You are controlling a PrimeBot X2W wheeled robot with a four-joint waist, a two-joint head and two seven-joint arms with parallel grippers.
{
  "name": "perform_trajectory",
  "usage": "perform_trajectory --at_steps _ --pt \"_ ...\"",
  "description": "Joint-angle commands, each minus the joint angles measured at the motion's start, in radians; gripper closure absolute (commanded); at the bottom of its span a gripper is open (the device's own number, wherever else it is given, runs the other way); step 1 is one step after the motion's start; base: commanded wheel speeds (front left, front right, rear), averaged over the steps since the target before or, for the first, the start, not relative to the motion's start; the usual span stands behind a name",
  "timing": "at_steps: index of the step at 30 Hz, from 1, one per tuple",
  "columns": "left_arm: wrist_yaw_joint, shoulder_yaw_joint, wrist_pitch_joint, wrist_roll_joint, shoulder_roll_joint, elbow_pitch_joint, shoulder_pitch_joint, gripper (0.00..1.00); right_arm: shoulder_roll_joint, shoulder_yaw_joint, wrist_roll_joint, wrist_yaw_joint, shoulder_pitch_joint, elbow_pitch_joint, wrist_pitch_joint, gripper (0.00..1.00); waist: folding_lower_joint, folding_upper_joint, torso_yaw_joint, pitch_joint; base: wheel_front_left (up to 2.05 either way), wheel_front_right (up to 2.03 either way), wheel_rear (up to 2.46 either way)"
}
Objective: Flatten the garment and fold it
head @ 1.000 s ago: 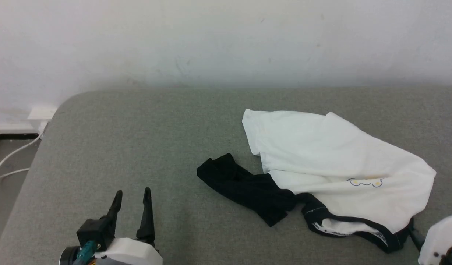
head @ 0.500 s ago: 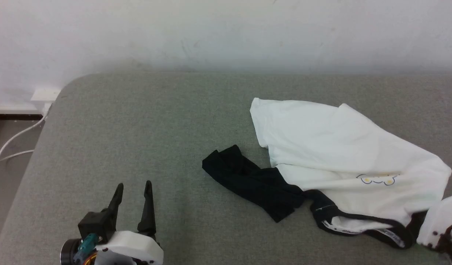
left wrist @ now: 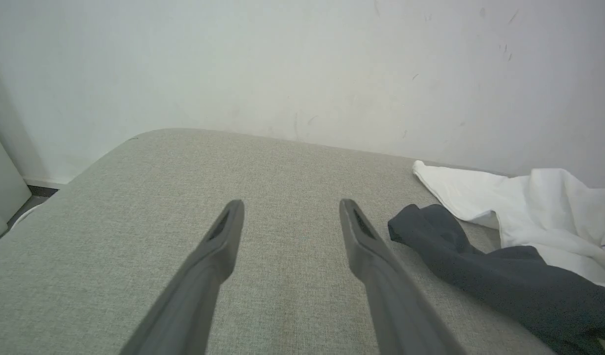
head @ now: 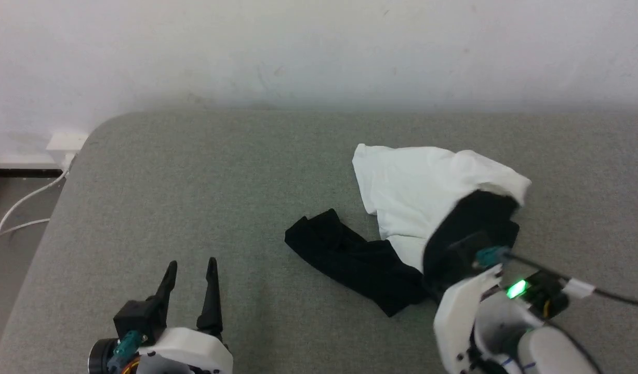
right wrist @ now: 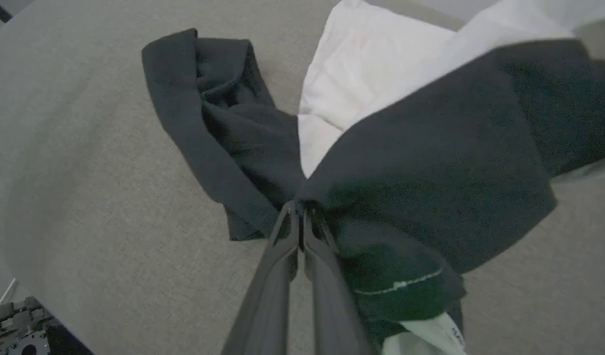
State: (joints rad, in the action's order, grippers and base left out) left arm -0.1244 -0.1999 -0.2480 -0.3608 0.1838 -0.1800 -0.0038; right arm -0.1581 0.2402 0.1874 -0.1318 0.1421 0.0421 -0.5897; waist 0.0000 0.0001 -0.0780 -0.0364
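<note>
**Right tool clenched on the T-shirt's black cloth, left tool released**

Your right tool (right wrist: 298, 209) has its two fingers pressed together on a gathered fold of black fabric, where the dark part of the T-shirt (head: 407, 187) bunches to a point. In the head view that black cloth hangs over the front of the tool, with the white body of the shirt crumpled behind it, toward the wall (head: 298, 52).

One black sleeve (head: 350, 257) lies flat on the grey counter (head: 194, 182), stretching away to the robot's left.

Your left tool (head: 190, 264) is well apart from the shirt at the lower left, its fingers spread and nothing between them.

A white cable (head: 23, 202) runs down past the counter's left corner.
</note>
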Motion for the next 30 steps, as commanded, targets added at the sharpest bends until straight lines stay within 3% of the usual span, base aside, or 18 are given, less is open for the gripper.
perform_trajectory --at_steps 1,3,7,9,15,19,23,30 --pt "-0.001 -0.003 -0.004 -0.004 0.002 -0.003 -0.015 0.00 -0.006 0.054 0.033 0.001 -0.026 -0.001 -0.006 1.00 0.0000 -0.0001 -0.002 -0.005 0.00 0.00 0.00" --pt "-0.002 -0.004 -0.005 -0.007 -0.001 -0.006 -0.017 0.00 -0.016 0.135 0.076 0.001 -0.052 0.014 -0.018 1.00 0.0000 -0.0001 -0.002 -0.008 0.00 0.00 0.00" --pt "-0.004 -0.004 -0.006 -0.011 -0.003 -0.012 -0.016 0.00 -0.030 0.197 0.136 0.001 -0.099 0.045 -0.008 1.00 0.0000 -0.0001 0.000 -0.014 0.00 0.00 0.00" --pt "-0.004 -0.004 -0.006 -0.011 -0.002 -0.015 -0.017 0.00 -0.033 0.194 0.147 0.001 -0.111 0.031 0.057 0.00 0.0000 -0.0001 0.001 -0.016 0.00 0.00 0.00" --pt "-0.010 -0.001 -0.008 -0.011 0.002 -0.016 -0.012 0.00 0.015 0.053 0.163 0.001 -0.147 -0.073 0.322 0.00 0.0000 -0.0001 0.009 -0.013 0.00 0.00 0.00" --pt "-0.014 -0.001 -0.008 -0.011 0.002 -0.014 -0.013 0.00 0.031 -0.067 0.167 0.001 -0.145 -0.060 0.312 0.00 0.0000 -0.0001 0.013 -0.015 0.00 0.00 0.00" --pt "-0.013 -0.005 -0.009 -0.012 0.000 -0.015 -0.023 0.00 0.019 -0.145 0.187 0.001 -0.069 0.046 0.276 0.00 0.0000 -0.0001 0.009 -0.023 0.00 0.00 0.00" --pt "-0.012 -0.015 -0.010 -0.009 -0.008 -0.017 -0.042 0.00 -0.024 -0.125 0.232 0.001 0.104 0.273 0.240 0.00 0.0000 -0.0001 -0.008 -0.041 0.00 0.00 0.00"
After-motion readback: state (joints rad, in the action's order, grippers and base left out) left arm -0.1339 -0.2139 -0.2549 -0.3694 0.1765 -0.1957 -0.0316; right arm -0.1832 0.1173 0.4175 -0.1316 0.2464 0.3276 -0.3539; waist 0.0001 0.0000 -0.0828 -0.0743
